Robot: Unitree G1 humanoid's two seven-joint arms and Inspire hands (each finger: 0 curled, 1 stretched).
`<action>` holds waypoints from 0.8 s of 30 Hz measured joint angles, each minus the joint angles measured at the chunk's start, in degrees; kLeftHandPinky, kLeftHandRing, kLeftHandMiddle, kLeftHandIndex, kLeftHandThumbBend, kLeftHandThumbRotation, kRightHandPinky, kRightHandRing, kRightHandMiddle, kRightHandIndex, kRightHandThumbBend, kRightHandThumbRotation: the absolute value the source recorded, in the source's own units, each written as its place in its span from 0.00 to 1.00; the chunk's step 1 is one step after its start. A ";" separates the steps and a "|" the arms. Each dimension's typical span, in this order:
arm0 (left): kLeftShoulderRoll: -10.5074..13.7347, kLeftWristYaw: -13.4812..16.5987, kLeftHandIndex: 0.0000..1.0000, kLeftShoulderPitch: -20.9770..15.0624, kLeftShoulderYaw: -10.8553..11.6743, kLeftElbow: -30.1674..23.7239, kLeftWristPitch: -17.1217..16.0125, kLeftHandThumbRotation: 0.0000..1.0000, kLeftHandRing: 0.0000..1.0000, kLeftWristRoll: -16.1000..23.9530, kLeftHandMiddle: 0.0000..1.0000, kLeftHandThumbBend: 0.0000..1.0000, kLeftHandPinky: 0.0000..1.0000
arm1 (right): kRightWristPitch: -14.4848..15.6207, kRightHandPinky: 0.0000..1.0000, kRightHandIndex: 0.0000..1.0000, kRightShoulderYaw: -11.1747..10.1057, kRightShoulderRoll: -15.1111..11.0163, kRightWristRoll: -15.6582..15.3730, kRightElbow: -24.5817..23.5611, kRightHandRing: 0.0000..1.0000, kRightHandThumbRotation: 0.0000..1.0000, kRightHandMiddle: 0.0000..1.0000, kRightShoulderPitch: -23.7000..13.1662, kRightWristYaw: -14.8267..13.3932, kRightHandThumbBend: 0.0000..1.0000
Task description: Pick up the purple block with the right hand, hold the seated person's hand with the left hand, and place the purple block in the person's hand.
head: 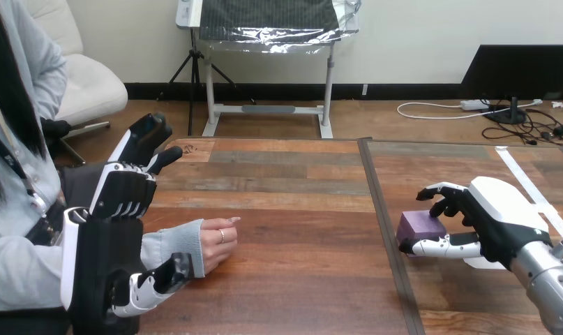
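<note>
Head view: right hand [482, 218] curls round the purple block [418, 227] on the worktop [299, 202] at right. Left hand [119, 192] hangs open beside the person's hand [219, 241]. Pickup is likely underway; lifting comes next.

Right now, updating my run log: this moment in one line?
right hand curled round block on table | left hand open beside person's sleeve | person's hand on table

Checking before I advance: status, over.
Right robot hand curled round purple block, on the table. Left robot hand open beside person's wrist, not gripping. Person's hand resting on table, nothing between them.
</note>
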 measured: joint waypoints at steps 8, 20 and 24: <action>0.00 -0.31 0.88 -0.19 0.02 0.28 -0.23 0.64 0.90 -0.08 0.91 1.00 0.82 | 0.09 0.68 0.80 -0.98 0.01 0.65 -3.32 0.77 0.57 0.76 2.50 0.15 0.88; -0.17 -0.45 0.87 -0.61 0.06 0.83 -1.06 0.65 0.90 -0.08 0.90 1.00 0.81 | -1.43 0.65 0.79 -2.28 0.02 1.40 -4.61 0.75 0.58 0.75 3.29 -1.46 0.93; -0.22 -0.49 0.87 -0.74 0.05 0.94 -1.14 0.65 0.89 -0.04 0.90 1.00 0.81 | -2.30 0.66 0.79 -2.91 0.02 1.40 -4.64 0.76 0.58 0.75 3.28 -2.48 0.93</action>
